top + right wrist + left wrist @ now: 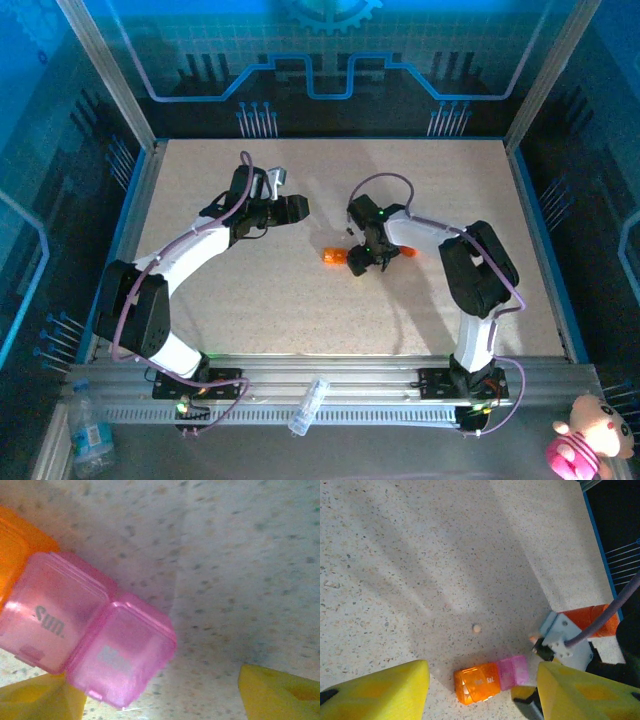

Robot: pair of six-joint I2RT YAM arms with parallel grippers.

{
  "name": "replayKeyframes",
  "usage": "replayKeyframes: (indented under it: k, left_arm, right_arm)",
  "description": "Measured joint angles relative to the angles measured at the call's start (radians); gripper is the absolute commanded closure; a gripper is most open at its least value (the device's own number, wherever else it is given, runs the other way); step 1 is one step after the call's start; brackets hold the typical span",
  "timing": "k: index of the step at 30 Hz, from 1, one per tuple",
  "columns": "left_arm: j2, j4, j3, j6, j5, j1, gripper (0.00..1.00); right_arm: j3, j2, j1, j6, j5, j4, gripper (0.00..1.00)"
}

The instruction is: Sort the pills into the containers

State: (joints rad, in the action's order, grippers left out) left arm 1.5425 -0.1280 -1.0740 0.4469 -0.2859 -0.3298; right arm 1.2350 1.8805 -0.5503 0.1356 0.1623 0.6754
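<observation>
The containers (333, 257) are a short strip lying mid-table, with an orange end (476, 682) and pink compartments (514, 672). In the right wrist view two pink lids (85, 640) read "Sun" and "Mon", and they are shut. One small pale pill (477, 628) lies loose on the table just beyond the strip. My right gripper (362, 262) hangs low over the pink end. It is open (160, 690), with the end compartment beside its left finger (40, 700) and a wide gap to the other finger. My left gripper (297, 207) is open (482, 695), up and to the left of the strip, holding nothing.
An orange bottle (590, 620) stands on the table behind my right wrist (405, 250). The speckled table (250, 320) has raised blue edges and a walled enclosure around it. A clear bottle (308, 405) rests on the front rail.
</observation>
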Motion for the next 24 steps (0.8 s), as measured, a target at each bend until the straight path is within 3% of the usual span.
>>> replayKeyframes:
  k: [6,13,24]
  left_arm:
    - [0.0,0.0,0.0,0.0,-0.011,0.0,0.4]
    - [0.023,-0.001,0.0,-0.002,-0.023,-0.015,0.44]
    - [0.126,-0.066,-0.002,-0.087,-0.003,-0.113,0.86]
  right_arm:
    - [-0.006,-0.048,0.008,0.031,-0.035,0.0,0.23]
    - [-0.018,-0.122,0.061,0.124,-0.192,-0.042,0.29]
    - [-0.018,-0.025,0.124,0.206,-0.322,-0.117,0.33]
